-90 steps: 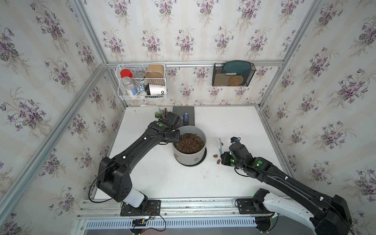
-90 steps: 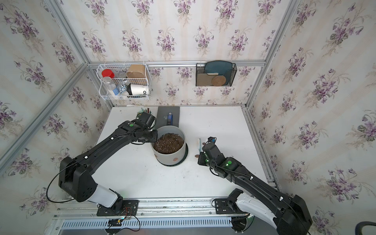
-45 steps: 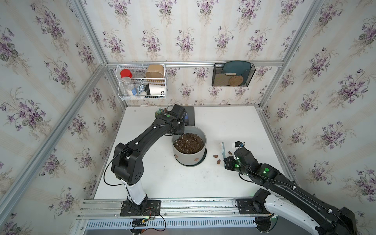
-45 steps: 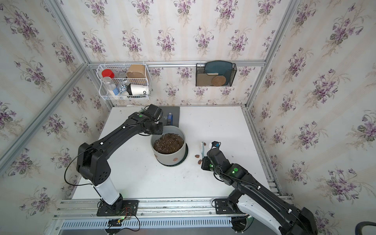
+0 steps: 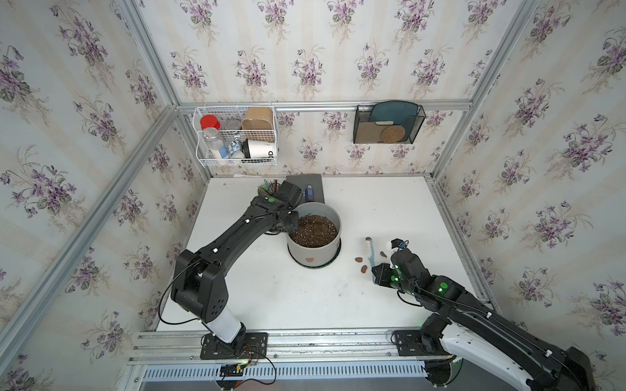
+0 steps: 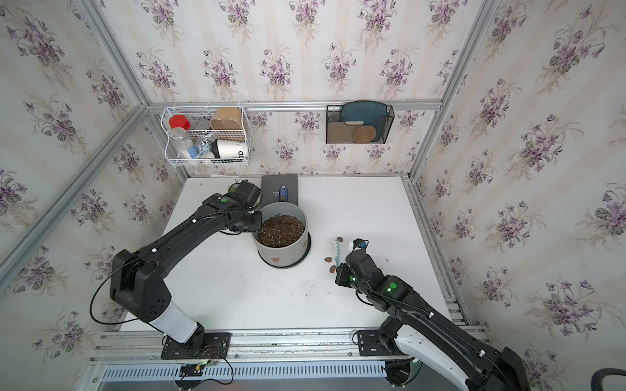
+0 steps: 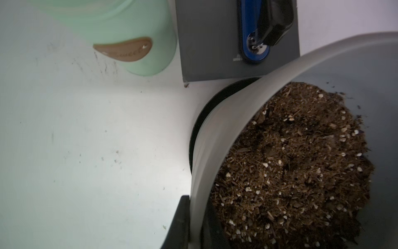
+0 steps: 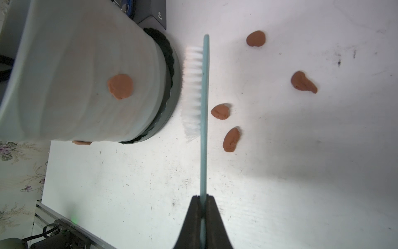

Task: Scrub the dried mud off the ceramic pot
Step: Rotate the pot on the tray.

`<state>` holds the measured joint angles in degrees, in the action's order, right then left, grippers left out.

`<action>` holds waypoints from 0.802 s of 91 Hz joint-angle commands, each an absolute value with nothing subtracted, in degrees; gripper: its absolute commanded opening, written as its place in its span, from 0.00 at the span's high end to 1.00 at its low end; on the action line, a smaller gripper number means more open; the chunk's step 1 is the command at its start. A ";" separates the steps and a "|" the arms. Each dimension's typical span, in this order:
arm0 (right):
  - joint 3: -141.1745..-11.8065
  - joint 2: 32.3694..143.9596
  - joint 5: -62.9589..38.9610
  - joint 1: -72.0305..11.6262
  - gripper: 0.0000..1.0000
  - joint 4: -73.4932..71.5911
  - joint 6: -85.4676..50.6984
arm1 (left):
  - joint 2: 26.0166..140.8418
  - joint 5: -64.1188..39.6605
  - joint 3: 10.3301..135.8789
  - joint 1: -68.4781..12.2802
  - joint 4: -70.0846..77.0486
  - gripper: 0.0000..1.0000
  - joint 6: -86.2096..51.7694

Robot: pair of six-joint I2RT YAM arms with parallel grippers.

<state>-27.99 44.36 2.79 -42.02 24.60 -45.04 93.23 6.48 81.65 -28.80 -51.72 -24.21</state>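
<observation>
Right wrist view gives me the clearest read. The right end effector (image 8: 203, 200) is clenched on the tail of a thin teal brush (image 8: 204, 129). Its white bristles face the ceramic pot (image 8: 64, 64) but look just short of the wall. One blob of dried mud (image 8: 120, 86) sits mid-wall on that side. Four loose blobs (image 8: 220, 111) lie on the bench (image 8: 280, 183) beyond the handle.

In a top view the pot stands near the bench centre on its black saucer (image 5: 338, 252), with the brush at its 3 o'clock. Another blob clings to the wall at 6 o'clock. The left end effector (image 7: 195, 220) is clamped on the rim at about 10 o'clock, one finger outside and one inside against the soil (image 7: 290, 172).

Packed with soil, the pot should be heavy and rigid. I'd also expect the smooth wall to slip in a pinch and to chip if it tips. I'd use the rim hold to brace the pot, not lift it.

The mud looks flat and putty-like, so sideways strokes should peel it. The brush is gripped far from its head, so I expect it to flex and would press lightly.
</observation>
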 commanded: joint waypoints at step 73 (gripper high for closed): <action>-28.43 51.54 7.97 -50.71 1.00 19.63 -51.15 | 96.06 3.09 84.74 -28.52 -49.50 0.80 -24.40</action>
<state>-27.86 51.57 6.81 -50.61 19.38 -50.83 98.35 4.95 86.11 -28.29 -49.82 -22.74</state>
